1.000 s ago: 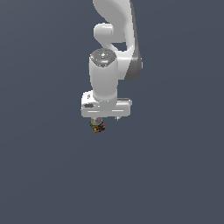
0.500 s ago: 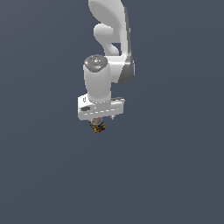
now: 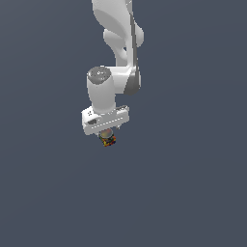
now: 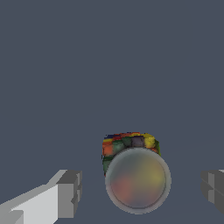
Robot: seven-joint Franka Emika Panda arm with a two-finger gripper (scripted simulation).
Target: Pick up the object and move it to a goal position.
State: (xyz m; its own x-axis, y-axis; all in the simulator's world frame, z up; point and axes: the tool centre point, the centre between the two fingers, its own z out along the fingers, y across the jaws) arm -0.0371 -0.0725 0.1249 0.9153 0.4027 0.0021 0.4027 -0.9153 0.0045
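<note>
Arm: my white arm came down from the top of the exterior view, with the wrist bent over.

Gripper: my white gripper pointed down at the end of it.

Gripper state: it was spread wide. In the wrist view one gray finger stood far off to one side of the block and the other finger far off to the other side. Neither finger touched the block.

Block: the little block sat right under my gripper, poking out below it in the exterior view. In the wrist view it lay between my two fingers, with a gap on each side.

Block colors: red, yellow, green, blue and orange patches.

Block size: it was narrower than my gripper.

Lid: a cloudy see-through round, flat lid showed on top of the block in the wrist view and hid most of it. I could see blurry colors through it.

Ground: all around was plain dark gray-blue. I could not tell if the block rested on it or hung above it.
</note>
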